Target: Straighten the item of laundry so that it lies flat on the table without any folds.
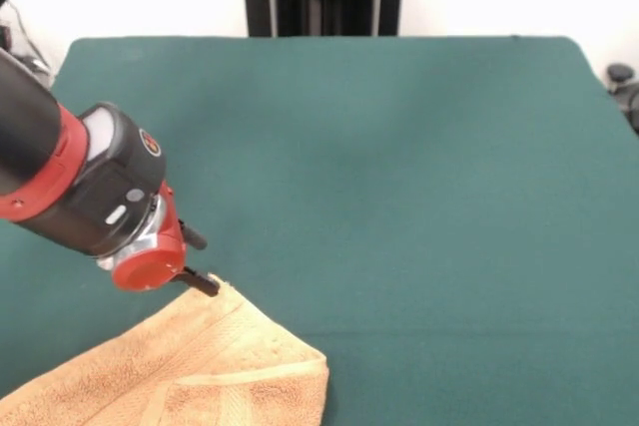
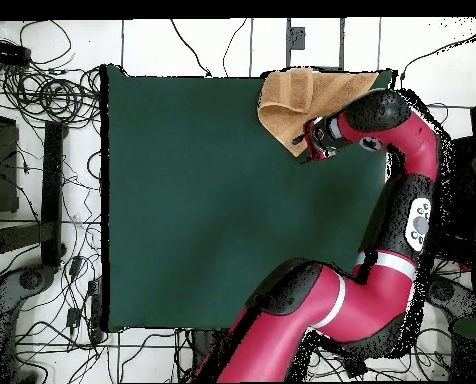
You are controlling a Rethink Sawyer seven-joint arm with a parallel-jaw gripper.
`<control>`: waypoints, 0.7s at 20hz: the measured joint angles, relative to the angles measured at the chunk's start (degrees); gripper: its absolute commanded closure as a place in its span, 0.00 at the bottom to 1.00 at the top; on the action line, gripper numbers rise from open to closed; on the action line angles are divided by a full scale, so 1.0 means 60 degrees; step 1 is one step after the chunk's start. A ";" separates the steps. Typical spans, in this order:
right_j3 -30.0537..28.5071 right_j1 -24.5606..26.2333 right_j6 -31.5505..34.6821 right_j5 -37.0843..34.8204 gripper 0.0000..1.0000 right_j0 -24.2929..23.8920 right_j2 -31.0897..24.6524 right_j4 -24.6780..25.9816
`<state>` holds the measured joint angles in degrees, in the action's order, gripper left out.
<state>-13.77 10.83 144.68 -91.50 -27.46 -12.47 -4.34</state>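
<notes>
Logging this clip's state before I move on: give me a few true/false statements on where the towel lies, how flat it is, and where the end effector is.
1. The towel lies at the middle of the table. False: it sits at one edge, near a corner.
2. The towel is spread flat with no folds. False: a layer is folded over, with a doubled corner showing in the front view.
3. The end effector is at the towel's edge. True.
4. The rest of the table top holds other laundry. False: only this towel shows.
5. In the overhead view the arm reaches across to the towel. True.
</notes>
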 measured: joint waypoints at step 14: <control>0.0361 -0.0142 0.0000 0.0075 0.00 0.0001 -0.0001 0.0103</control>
<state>-11.60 9.98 144.68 -91.05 -27.45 -12.48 -3.72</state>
